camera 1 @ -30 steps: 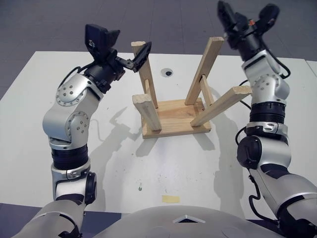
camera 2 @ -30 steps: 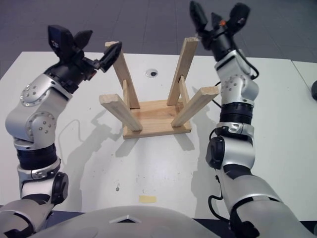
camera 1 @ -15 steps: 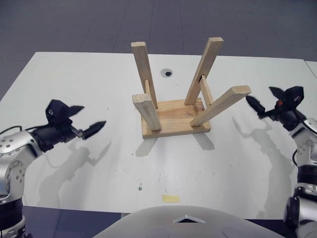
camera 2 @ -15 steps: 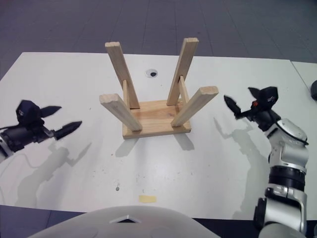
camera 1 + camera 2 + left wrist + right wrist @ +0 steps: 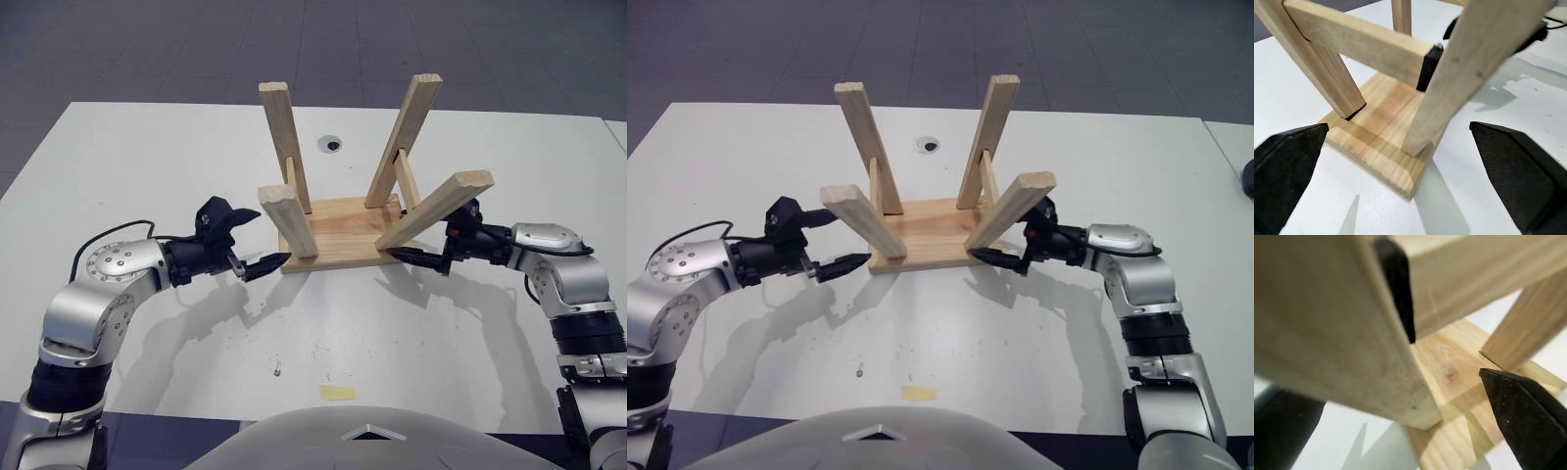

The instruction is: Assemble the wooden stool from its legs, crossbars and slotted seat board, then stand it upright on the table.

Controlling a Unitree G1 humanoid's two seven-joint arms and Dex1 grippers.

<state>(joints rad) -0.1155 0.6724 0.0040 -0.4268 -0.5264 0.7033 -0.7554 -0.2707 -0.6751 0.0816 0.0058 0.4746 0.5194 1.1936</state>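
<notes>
L gripper (image 5: 270, 235) & R gripper (image 5: 429, 233) wide open, R astride one of the near legs (image 5: 292, 220) of upturned stool (image 5: 343, 227), L just short of the other, unclamped.

A white tabletop (image 5: 147, 157) carries a round dark hole (image 5: 333, 144), a pale yellow tape strip (image 5: 338, 393) and a tiny metal speck (image 5: 278, 369).

Silver jointed arms (image 5: 106, 286), black cables

Stool legs (image 5: 284, 137): four; seat board (image 5: 348, 230): one; crossbars (image 5: 1356, 41): two discernible; grippers: two, namely left gripper (image 5: 257, 238) and right gripper (image 5: 431, 235); table (image 5: 147, 147): one, bearing one round port (image 5: 333, 144), one yellow tape piece (image 5: 338, 393), one small screw (image 5: 278, 369).
</notes>
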